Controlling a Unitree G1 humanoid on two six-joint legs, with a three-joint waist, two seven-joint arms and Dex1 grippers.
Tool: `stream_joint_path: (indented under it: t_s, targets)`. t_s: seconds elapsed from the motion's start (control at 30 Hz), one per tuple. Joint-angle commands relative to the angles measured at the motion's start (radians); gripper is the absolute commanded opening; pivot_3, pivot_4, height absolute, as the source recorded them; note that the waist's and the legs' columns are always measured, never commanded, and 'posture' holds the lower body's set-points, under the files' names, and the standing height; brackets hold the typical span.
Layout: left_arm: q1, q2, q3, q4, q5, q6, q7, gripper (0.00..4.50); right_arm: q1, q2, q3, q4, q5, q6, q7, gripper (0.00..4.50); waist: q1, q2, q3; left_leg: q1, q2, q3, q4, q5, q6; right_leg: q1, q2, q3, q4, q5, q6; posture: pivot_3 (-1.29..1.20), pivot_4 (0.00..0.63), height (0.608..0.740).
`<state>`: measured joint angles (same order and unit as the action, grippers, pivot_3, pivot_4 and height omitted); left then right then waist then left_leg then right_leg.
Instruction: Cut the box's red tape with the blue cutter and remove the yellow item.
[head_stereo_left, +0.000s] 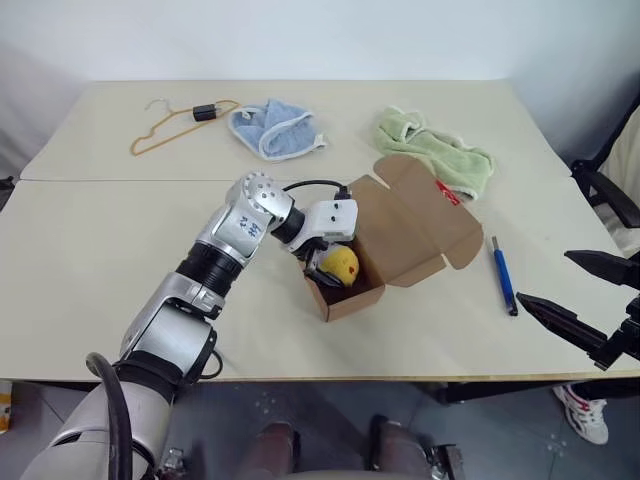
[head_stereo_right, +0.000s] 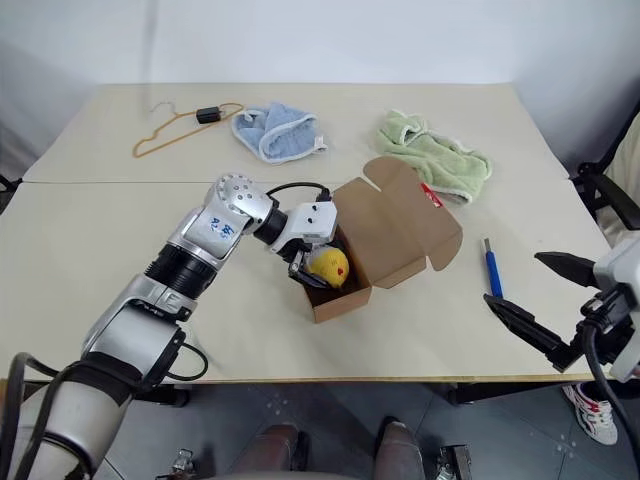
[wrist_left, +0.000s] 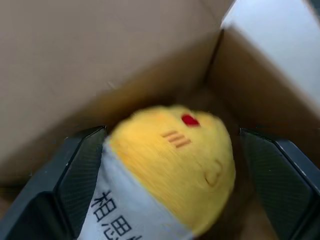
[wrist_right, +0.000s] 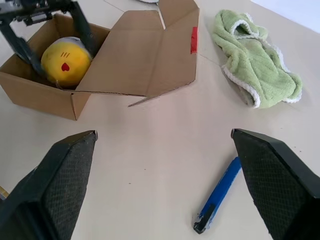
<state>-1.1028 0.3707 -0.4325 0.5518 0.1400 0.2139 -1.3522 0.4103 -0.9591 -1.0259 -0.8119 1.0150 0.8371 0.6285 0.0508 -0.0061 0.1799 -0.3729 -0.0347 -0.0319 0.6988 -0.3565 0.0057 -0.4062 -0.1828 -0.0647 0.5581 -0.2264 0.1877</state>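
Left gripper (head_stereo_left: 322, 262) is down in the open box (head_stereo_left: 400, 235), jaws spread either side of the ball (head_stereo_left: 341, 263), maybe brushing it, not squeezing. Right gripper (wrist_right: 165, 165) hangs open over the worktop (head_stereo_left: 100, 290) near the cutter (head_stereo_left: 503, 276)

Open brown box (head_stereo_left: 400, 235), yellow item (head_stereo_left: 340, 264) inside, blue cutter (head_stereo_left: 504, 277) lying nearby

You had matt brown cardboard in the box (head_stereo_left: 400, 235), with a glossy red tape (wrist_right: 194, 40) strip on its flap. Inside the box, the yellow item (wrist_left: 175, 165) looked fuzzy plush. Beside the box, the blue cutter (wrist_right: 219, 194) looked smooth plastic; beyond the box, the green towel (head_stereo_left: 435, 150) was nubby terry cloth.
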Motion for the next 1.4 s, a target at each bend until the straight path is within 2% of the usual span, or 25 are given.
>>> stream_joint_path:
  t_s: [0.03,0.17,0.2,0.27,0.43,0.63,0.73,0.87,1.07,1.2,1.4]
  targets:
    - [-0.003,0.034,-0.029,-0.006,0.045,-0.038,-0.003,4.46,0.008,0.004,-0.018,-0.008,-0.009,0.003,0.001,4.50,-0.001,0.000,0.000,0.000,0.000,0.000,0.000,0.000,0.000,0.000,0.000,0.000,0.000,0.000,0.000,0.00,0.150,0.740]
    - [-0.015,0.040,-0.038,0.044,0.077,-0.066,0.027,4.46,0.006,0.004,-0.012,-0.007,-0.014,0.004,0.001,4.50,0.000,0.000,0.000,0.000,0.000,0.000,0.000,0.000,0.000,0.000,0.000,0.000,0.000,0.000,0.000,0.00,0.150,0.740]
    - [-0.012,0.039,-0.039,0.050,0.080,-0.075,0.029,4.28,0.004,0.003,-0.010,-0.005,-0.016,0.004,0.002,4.50,0.000,0.000,0.000,0.000,0.000,0.000,0.000,0.000,0.000,0.000,0.000,0.000,0.000,0.000,0.000,0.00,0.150,0.740]
    - [-0.010,0.033,-0.036,0.063,0.077,-0.081,0.026,3.85,-0.001,0.001,-0.006,0.000,-0.019,0.004,0.003,4.50,-0.001,0.000,0.000,0.000,0.000,0.000,0.000,0.000,0.000,0.000,0.000,0.000,0.000,0.000,0.000,0.00,0.150,0.740]
    - [-0.002,0.021,-0.013,0.060,0.044,-0.076,0.016,2.32,-0.016,0.003,-0.007,0.007,-0.020,-0.007,0.015,4.50,0.000,0.000,0.000,0.000,0.000,0.000,0.000,0.000,0.000,0.000,0.000,0.000,0.000,0.000,0.000,0.00,0.150,0.740]
    - [-0.009,0.001,0.024,0.066,0.011,-0.074,0.031,0.87,-0.027,0.009,-0.015,0.005,-0.014,-0.016,0.029,4.50,0.001,0.000,0.000,0.000,0.000,0.000,0.000,0.000,0.000,0.000,0.000,0.000,0.000,0.000,0.000,0.00,0.150,0.740]
    - [-0.015,-0.020,0.056,0.072,-0.011,-0.077,0.057,0.49,-0.029,0.009,-0.021,0.007,-0.014,-0.017,0.035,4.50,0.002,0.000,0.000,0.000,0.000,0.000,0.000,0.000,0.000,0.000,0.000,0.000,0.001,0.000,0.000,0.00,0.150,0.740]
    - [-0.018,-0.038,0.096,0.059,-0.048,-0.046,0.072,0.42,-0.027,0.010,-0.031,0.007,-0.017,-0.018,0.046,4.50,0.000,0.000,0.000,0.000,0.000,0.000,0.000,0.000,0.000,0.000,0.000,0.000,0.001,0.000,0.000,0.00,0.150,0.740]
    - [-0.035,-0.083,0.289,0.036,-0.248,0.085,0.107,0.42,-0.049,0.002,-0.057,0.021,0.000,-0.035,0.072,4.50,-0.001,0.000,0.000,0.000,0.000,0.000,0.000,0.000,0.000,0.000,0.000,0.000,0.001,0.000,0.000,0.00,0.150,0.740]
    - [-0.045,-0.095,0.361,0.004,-0.327,0.154,0.144,0.42,-0.075,-0.004,-0.068,0.039,0.018,-0.043,0.088,4.50,-0.001,0.000,0.000,0.000,0.000,0.001,0.000,0.000,0.000,0.000,0.000,0.000,0.001,0.000,0.000,0.00,0.150,0.740]
    - [-0.085,-0.100,0.489,-0.024,-0.430,0.255,0.286,0.42,-0.139,-0.039,-0.043,0.094,0.013,-0.065,0.128,4.50,-0.002,0.000,0.000,0.001,0.000,0.001,0.000,0.000,0.000,0.000,0.000,0.001,0.001,0.000,0.000,0.00,0.150,0.740]
